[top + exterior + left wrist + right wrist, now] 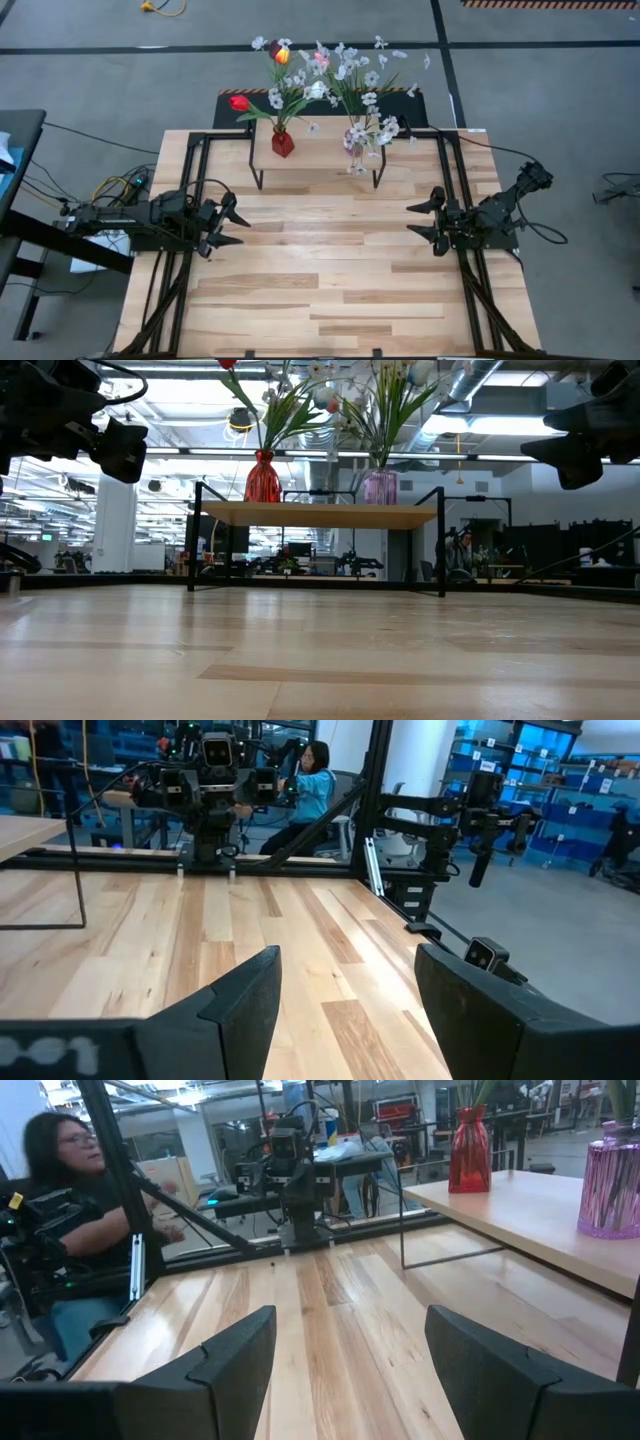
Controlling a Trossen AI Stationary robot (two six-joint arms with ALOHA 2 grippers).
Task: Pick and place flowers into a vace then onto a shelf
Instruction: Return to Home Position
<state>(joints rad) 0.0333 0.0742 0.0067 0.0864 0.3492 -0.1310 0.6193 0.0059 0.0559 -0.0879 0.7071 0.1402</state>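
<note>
A red vase (283, 143) and a clear pink vase (357, 138) stand by their bases on the low light-wood shelf (318, 152) at the table's far side; both also show in the low view as red vase (262, 477) and pink vase (379, 487). Tulips and white blossom sprays (330, 75) stick into them by their green stems. My left gripper (238, 226) hovers open over the table's left side, my right gripper (413, 220) open over its right side, both well short of the shelf and touching nothing.
Dark metal frame rails (190, 190) run along both sides of the slatted tabletop. The wide middle of the table (330, 270) lies between the two grippers. People sit beyond the table (70, 1190), (312, 780).
</note>
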